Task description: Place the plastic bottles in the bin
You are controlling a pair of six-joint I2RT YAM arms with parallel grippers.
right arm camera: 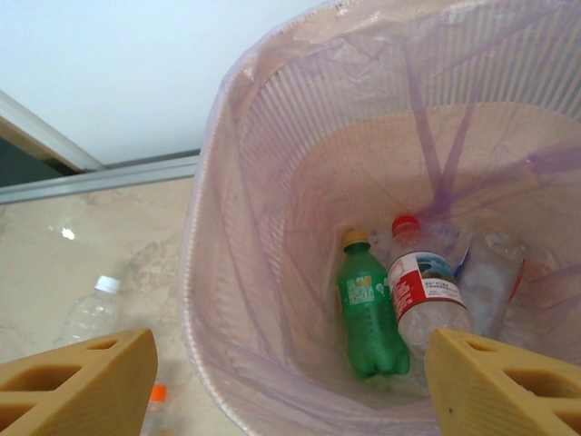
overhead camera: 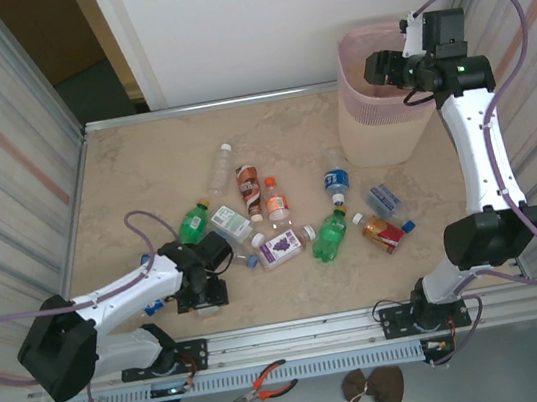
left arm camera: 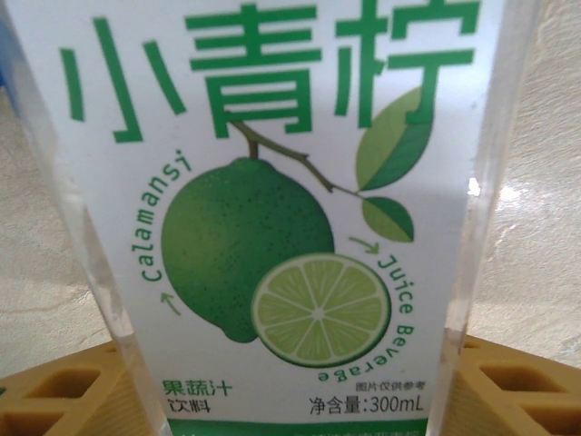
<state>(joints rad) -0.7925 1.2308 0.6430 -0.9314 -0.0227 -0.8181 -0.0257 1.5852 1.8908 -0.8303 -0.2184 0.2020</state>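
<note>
Several plastic bottles lie scattered mid-table, among them a green one [overhead camera: 331,235] and a purple-labelled one [overhead camera: 284,247]. My left gripper [overhead camera: 217,251] is low on the table, open, its fingers either side of a white-labelled lime juice bottle [left arm camera: 290,227] that fills the space between them [left arm camera: 295,391]. The lime bottle [overhead camera: 234,223] lies nearer the front rail than the green bottle [overhead camera: 194,222]. My right gripper [overhead camera: 375,69] hangs open and empty over the pink bin [overhead camera: 361,106]. Inside the bin [right arm camera: 204,227], below the right gripper [right arm camera: 290,381], lie a green bottle [right arm camera: 368,309], a red-capped clear bottle [right arm camera: 422,291] and a crumpled clear one [right arm camera: 495,272].
A clear bottle [overhead camera: 220,168] lies farthest back on the table. Corrugated panels wall both sides and a white wall closes the back. Orange-handled pliers [overhead camera: 261,384] and a brown object [overhead camera: 377,384] rest below the front rail.
</note>
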